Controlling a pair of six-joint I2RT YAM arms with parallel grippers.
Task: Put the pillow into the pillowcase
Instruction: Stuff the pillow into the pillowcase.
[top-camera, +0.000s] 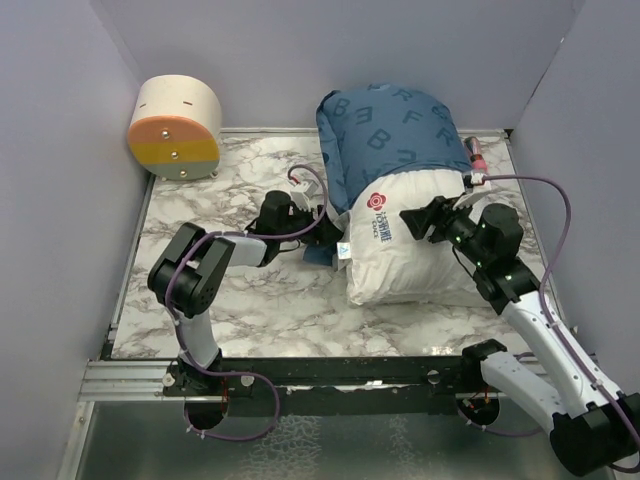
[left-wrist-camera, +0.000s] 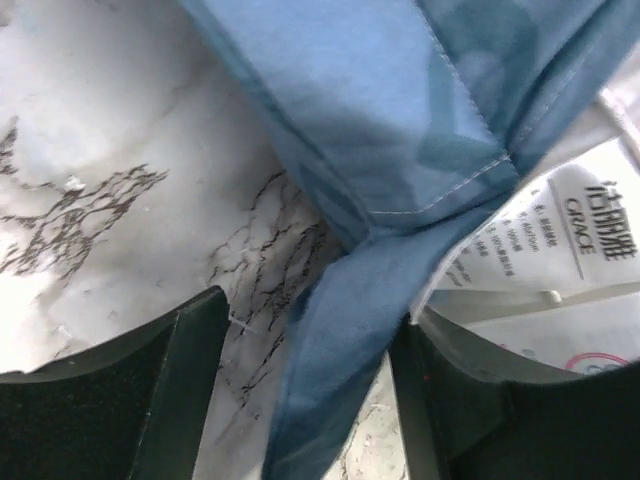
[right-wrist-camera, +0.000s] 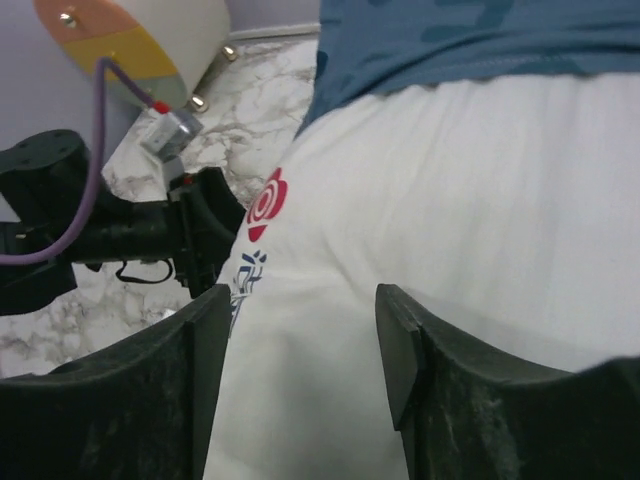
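Pillow (top-camera: 410, 255) showing white with red round logo and dark print; pillowcase (top-camera: 385, 130) showing dark blue with lighter blue letters; table (top-camera: 260, 300) showing white marble, grey veins; drum (top-camera: 178, 125) showing cream, orange, yellow.

White pillow (top-camera: 410, 240) half inside blue pillowcase (top-camera: 385, 135) (lettered print), near end bare.

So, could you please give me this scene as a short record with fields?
pillow: white, far part inside the case, near part with the label out
pillowcase: blue, lettered, over the pillow's far end
left gripper: open, a fold of the pillowcase edge between its fingers
right gripper: open, at the bare pillow
table: marbled
drum: round, cream and orange, far left
pink item: small, far right
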